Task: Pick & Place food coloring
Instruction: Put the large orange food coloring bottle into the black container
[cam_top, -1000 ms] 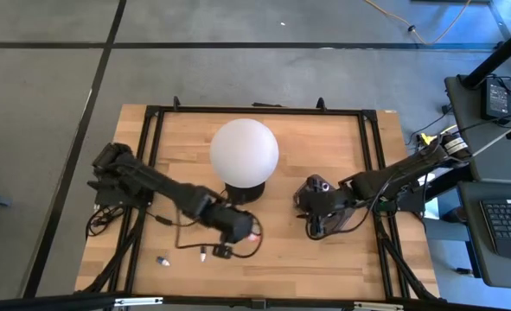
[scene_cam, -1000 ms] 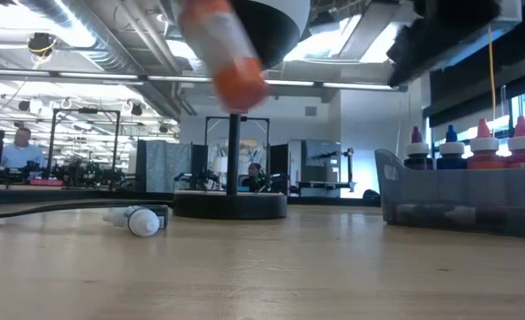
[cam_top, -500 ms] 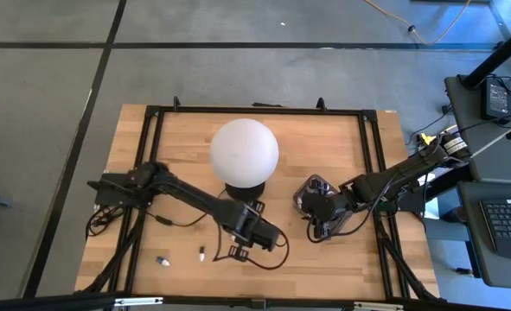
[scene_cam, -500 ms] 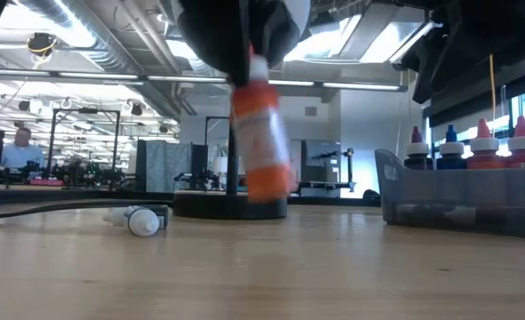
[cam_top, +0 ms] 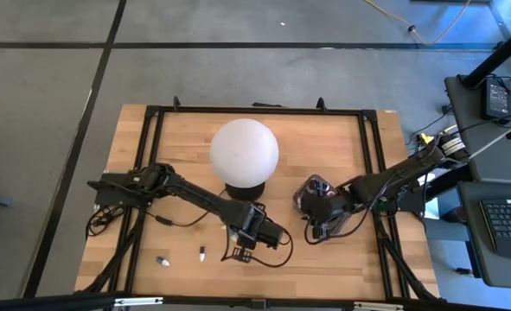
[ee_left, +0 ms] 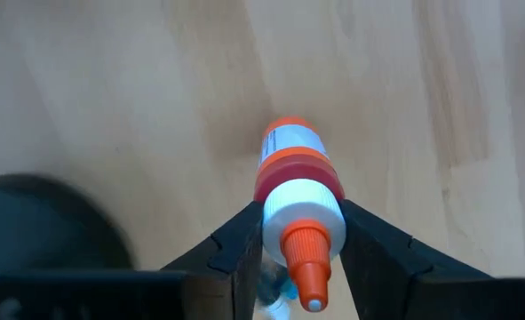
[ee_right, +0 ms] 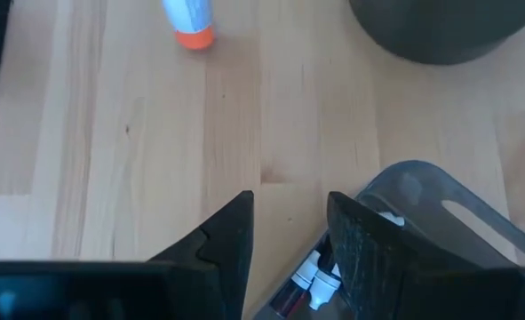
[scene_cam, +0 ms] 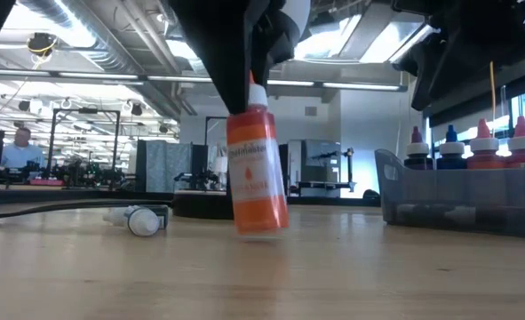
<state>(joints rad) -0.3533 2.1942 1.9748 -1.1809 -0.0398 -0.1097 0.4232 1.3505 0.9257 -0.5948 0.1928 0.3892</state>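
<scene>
The orange food coloring bottle has been brought down and turned upright within the last second; it was seen tilted and high before, and now its base is at the counter, touching it or just above, which cannot be told surely. It is clenched at the neck by the left gripper, at about six o'clock from the white globe lamp. Release is judged to be near. The right gripper is held released over the dark tray, where other bottles stand. Two small bottles are left lying at seven o'clock.
</scene>
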